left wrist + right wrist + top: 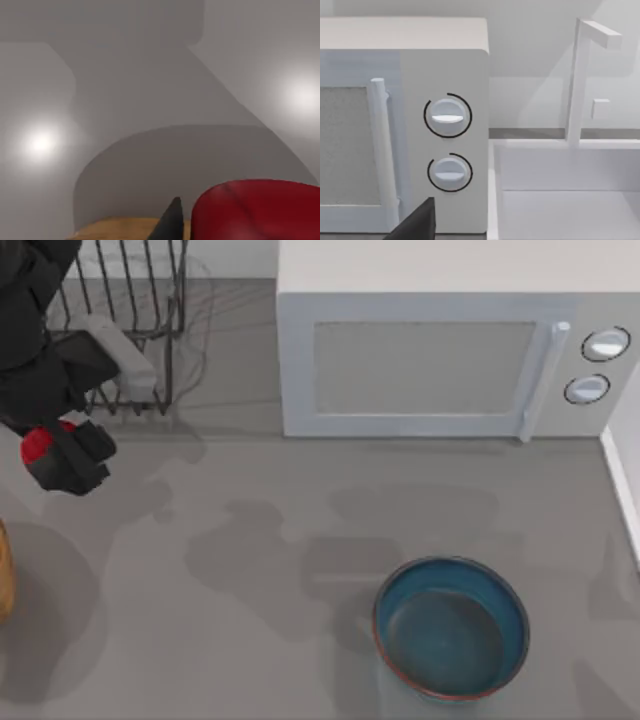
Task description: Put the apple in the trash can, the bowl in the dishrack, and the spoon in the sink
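Red apple point(36, 444) sits clenched in the left gripper point(60, 452) by the dishrack point(130, 300), teal bowl point(452, 628) at front right. Right wrist cam catches the sink point(565, 200) beside the microwave point(405, 125); can't tell that gripper's jaws

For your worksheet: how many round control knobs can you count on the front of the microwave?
2: the upper knob and the lower knob, stacked on the microwave panel, right of its door handle.

Apple point(36, 443) glossy – bowl point(451, 627) glazed – dishrack point(125, 320) thin metal wire.
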Action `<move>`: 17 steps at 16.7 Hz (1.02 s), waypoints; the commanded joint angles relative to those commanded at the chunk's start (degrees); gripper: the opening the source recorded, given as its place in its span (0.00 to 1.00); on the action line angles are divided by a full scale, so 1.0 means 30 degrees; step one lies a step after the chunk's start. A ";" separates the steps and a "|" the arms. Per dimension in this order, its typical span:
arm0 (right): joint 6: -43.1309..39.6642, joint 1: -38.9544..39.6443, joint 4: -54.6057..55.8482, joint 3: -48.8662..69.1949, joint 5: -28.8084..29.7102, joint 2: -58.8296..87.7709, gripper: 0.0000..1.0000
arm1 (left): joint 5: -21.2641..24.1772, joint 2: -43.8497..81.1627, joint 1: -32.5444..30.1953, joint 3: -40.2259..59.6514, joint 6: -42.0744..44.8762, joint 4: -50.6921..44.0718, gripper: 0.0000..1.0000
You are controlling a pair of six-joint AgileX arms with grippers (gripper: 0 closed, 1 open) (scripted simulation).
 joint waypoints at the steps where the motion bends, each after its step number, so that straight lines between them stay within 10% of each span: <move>1: 0.0000 0.0000 0.0000 0.0000 0.0000 0.0000 1.00 | 0.0020 -0.0323 0.0698 -0.0133 0.2238 -0.0206 0.00; 9: 0.0000 0.0000 0.0000 0.0000 0.0000 0.0000 1.00 | 0.0175 -0.3349 0.5870 -0.1657 1.7311 -0.1256 0.00; 17: 0.0000 0.0000 0.0000 0.0000 0.0000 0.0000 1.00 | 0.0226 -0.4444 0.7498 -0.2262 2.0955 -0.1484 0.00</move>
